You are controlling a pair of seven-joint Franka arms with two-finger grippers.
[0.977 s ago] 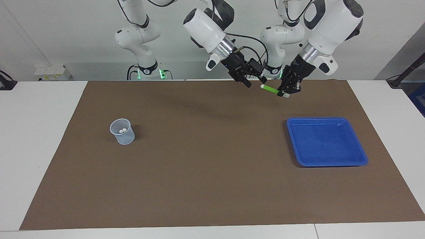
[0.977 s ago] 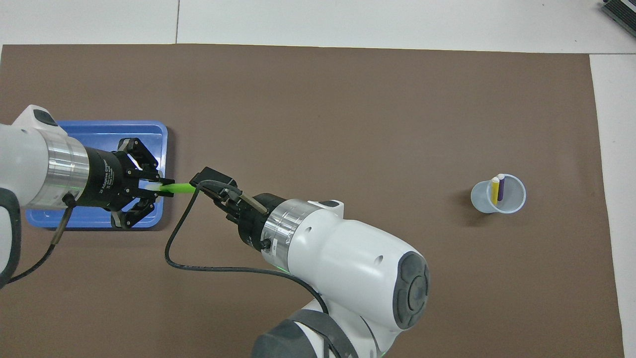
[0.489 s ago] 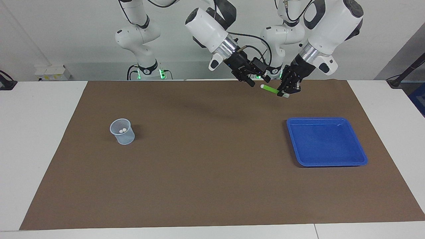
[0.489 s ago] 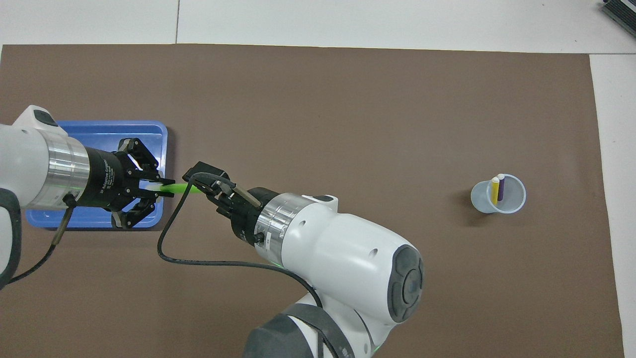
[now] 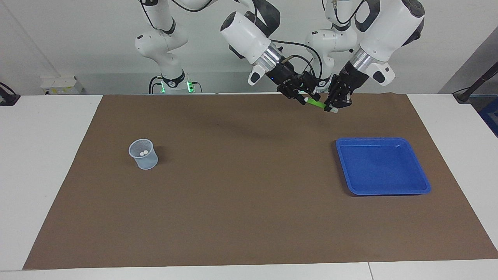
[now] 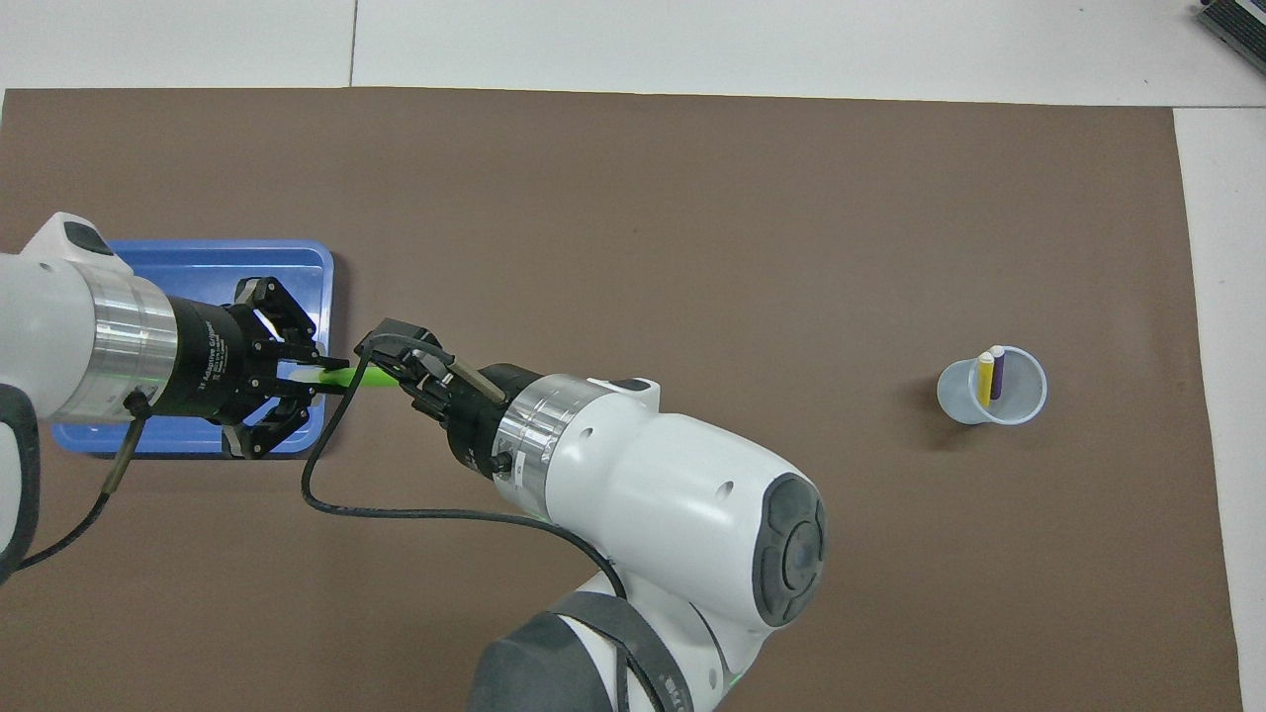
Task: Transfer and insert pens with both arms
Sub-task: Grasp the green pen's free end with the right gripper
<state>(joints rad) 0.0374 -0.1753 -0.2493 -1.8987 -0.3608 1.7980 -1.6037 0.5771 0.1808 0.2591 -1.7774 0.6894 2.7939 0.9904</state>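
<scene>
Since the earlier frame, the right gripper is closing in on the free end of the green pen, where before it was hanging a little apart.

From the facing view, both grippers are meeting in the air over the brown mat, at the robots' edge of it. The left gripper is pinching the pen near its pale cap end, fingers pressed together on it. The pen is lying nearly level between the two grippers. The right gripper's fingertips are sitting around the pen's other end; whether they are gripping it I cannot tell. A blue tray is lying toward the left arm's end, a clear cup toward the right arm's end.

From the overhead view, the left gripper is hanging over the tray's edge, holding the green pen, which is pointing into the right gripper. The cup is holding the yellow pen and purple pen, both upright.
</scene>
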